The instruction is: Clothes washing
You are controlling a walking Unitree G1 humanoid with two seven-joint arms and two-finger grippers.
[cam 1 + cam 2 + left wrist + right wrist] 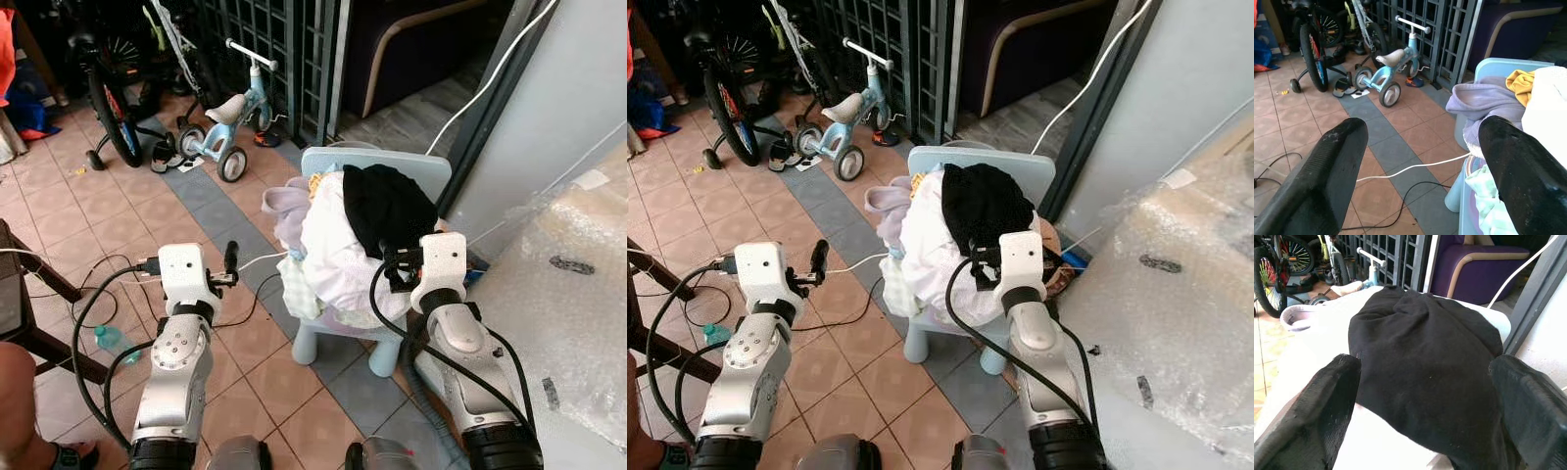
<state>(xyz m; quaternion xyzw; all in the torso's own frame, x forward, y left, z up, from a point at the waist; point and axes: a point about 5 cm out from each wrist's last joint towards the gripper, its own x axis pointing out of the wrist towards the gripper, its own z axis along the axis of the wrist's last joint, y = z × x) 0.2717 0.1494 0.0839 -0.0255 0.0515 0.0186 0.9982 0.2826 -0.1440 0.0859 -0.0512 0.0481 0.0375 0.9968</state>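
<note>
A pile of clothes sits on a small light-blue child's chair [394, 163]. On top lies a black garment [384, 208]. Under it is a white garment [331, 253], and a lavender one [283, 210] hangs off the left side with a yellow scrap [1521, 84] behind it. My right gripper [1425, 368] is open at the near edge of the black garment, one finger on each side of it. My left gripper [1422, 131] is open over the tiled floor, left of the chair, with nothing between its fingers.
A blue child's trike [231, 123] and a bicycle [114, 110] stand by the metal gate [284, 39] at the back. Cables [106, 296] and a green bottle [114, 340] lie on the floor at left. A person's leg [20, 411] is bottom left. A bubble-wrapped bulk [578, 284] stands at right.
</note>
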